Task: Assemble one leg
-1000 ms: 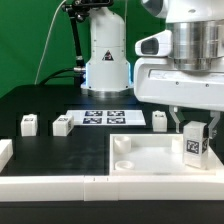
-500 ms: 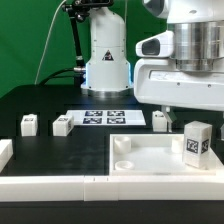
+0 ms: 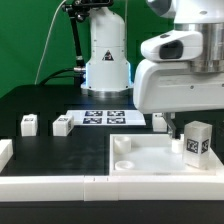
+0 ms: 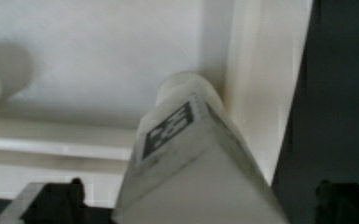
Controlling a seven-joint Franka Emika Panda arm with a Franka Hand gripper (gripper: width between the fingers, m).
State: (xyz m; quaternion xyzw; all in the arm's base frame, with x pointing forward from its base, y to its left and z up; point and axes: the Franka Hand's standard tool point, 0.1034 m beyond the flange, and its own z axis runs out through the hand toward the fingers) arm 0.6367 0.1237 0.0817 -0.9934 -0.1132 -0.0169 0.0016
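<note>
A leg (image 3: 197, 142), a small white block with a tag facing front, stands upright in the corner of the large white panel (image 3: 150, 160) on the exterior view's right. My gripper (image 3: 187, 120) is open just above it, and its fingers do not touch it. In the wrist view the leg (image 4: 194, 150) stands between my two dark fingertips (image 4: 60, 200) with gaps on both sides. The panel (image 4: 87, 60) lies beneath it.
Three more loose legs stand on the black table: two at the exterior view's left (image 3: 29, 123) (image 3: 62, 125) and one behind the panel (image 3: 160, 120). The marker board (image 3: 103, 117) lies in the middle. A white part (image 3: 5, 152) sits at the left edge.
My gripper has let go of the leg. The leg stays standing on the panel.
</note>
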